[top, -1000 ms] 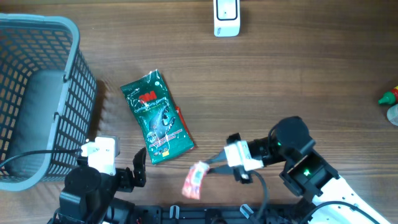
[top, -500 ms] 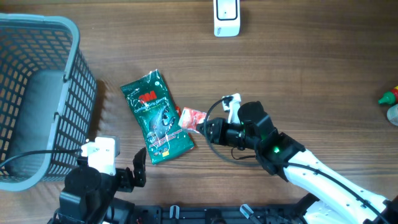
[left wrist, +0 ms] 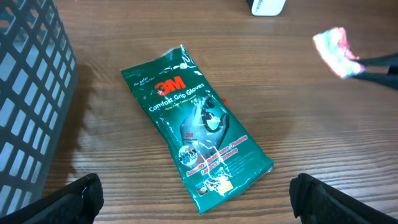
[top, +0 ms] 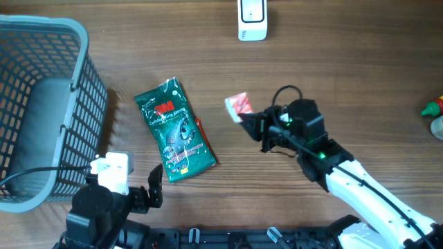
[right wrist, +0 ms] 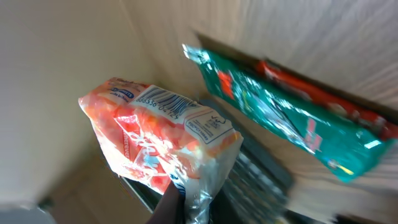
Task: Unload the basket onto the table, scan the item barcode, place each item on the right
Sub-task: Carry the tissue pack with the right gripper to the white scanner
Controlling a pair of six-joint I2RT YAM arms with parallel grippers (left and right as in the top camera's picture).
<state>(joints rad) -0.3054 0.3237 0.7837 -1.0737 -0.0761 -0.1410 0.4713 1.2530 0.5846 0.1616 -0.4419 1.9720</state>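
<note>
2 packs: "3M Comfort Grip Gloves" bag [left wrist: 198, 132] on bench [top: 346, 69]; right claw [top: 252, 120] pinches barcoded packet [right wrist: 161, 134]; left claw [left wrist: 199, 199] wide.

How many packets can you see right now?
2: green 3M glove packet flat on the wooden table; small red-and-white packet in the right claw. A red edge under the green one may be a third.

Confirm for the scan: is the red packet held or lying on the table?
Held: the right gripper pinches the red packet by its edge, barcode facing the wrist camera.
</note>
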